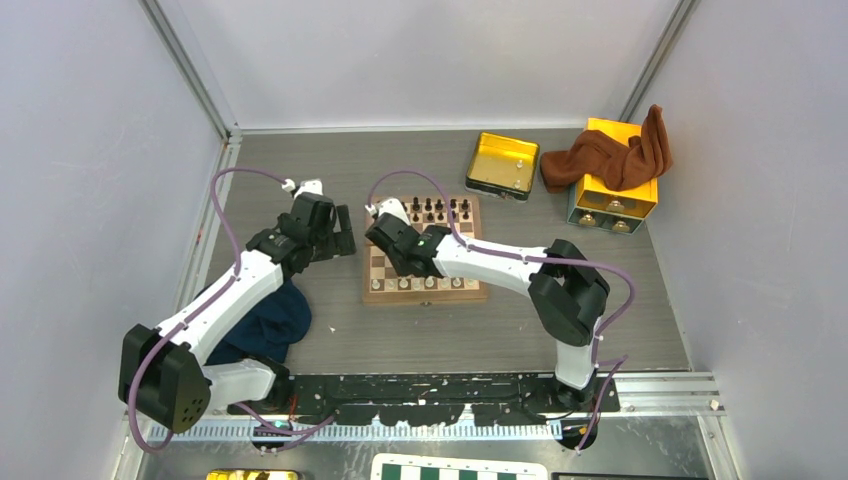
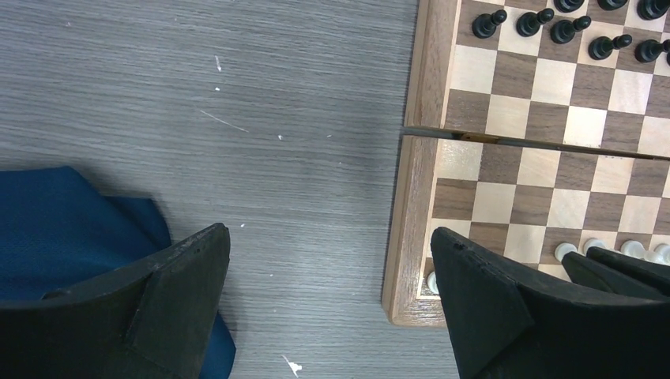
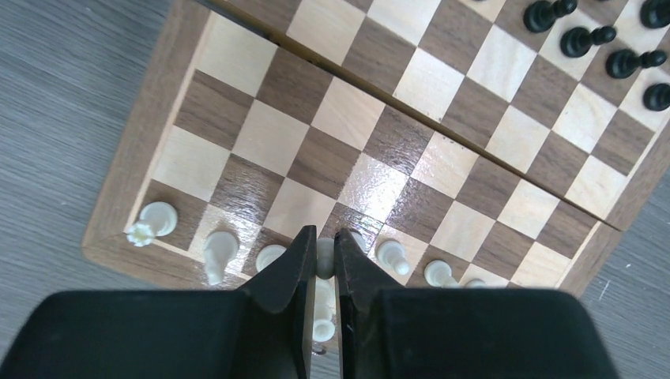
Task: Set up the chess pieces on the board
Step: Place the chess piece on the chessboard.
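Note:
The board (image 1: pixel 470 262) lies mid-table. Dark chess pieces (image 1: pixel 435 210) line its far rows and white chess pieces (image 3: pixel 220 249) stand along its near row. My right gripper (image 3: pixel 324 237) hangs over that near row, shut on a white piece (image 3: pixel 322 254) pinched between its fingertips; from the top view the right gripper (image 1: pixel 388 243) sits over the board's left half. My left gripper (image 2: pixel 330 233) is open over bare table just off the board's left border (image 2: pixel 411 197), holding nothing. In the top view the left gripper (image 1: pixel 340 232) is beside the board.
A blue cloth (image 1: pixel 265 320) lies under the left arm. A yellow tin tray (image 1: pixel 502 165) and a yellow box (image 1: pixel 615 190) draped with a brown cloth (image 1: pixel 610 155) stand at the back right. A green-and-white checkered board (image 1: pixel 455 468) shows at the bottom edge.

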Available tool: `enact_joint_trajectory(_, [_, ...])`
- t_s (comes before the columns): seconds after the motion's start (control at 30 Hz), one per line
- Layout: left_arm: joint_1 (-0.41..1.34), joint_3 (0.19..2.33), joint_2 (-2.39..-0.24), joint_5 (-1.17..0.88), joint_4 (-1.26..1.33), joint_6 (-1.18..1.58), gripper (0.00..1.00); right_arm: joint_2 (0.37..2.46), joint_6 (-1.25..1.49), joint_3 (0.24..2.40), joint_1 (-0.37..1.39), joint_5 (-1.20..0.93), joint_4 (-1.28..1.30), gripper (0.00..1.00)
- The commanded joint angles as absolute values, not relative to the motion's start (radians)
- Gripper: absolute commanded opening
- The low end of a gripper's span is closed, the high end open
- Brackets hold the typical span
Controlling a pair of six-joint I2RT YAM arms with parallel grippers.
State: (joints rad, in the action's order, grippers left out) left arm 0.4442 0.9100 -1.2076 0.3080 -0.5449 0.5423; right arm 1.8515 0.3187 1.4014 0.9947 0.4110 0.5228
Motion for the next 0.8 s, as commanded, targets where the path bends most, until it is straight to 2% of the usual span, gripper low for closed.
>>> enact_joint_trajectory(0.0, [0.439,0.908,-1.181,0.331,-0.534,0.537,0.99,1.781,0.347,1.348,0.998,0.428,0.396,0.02])
enact_joint_trajectory(0.77, [0.439,0.917,-1.213,0.334,-0.523,0.530,0.99,1.848,0.348,1.325,0.998,0.371,0.306,0.01])
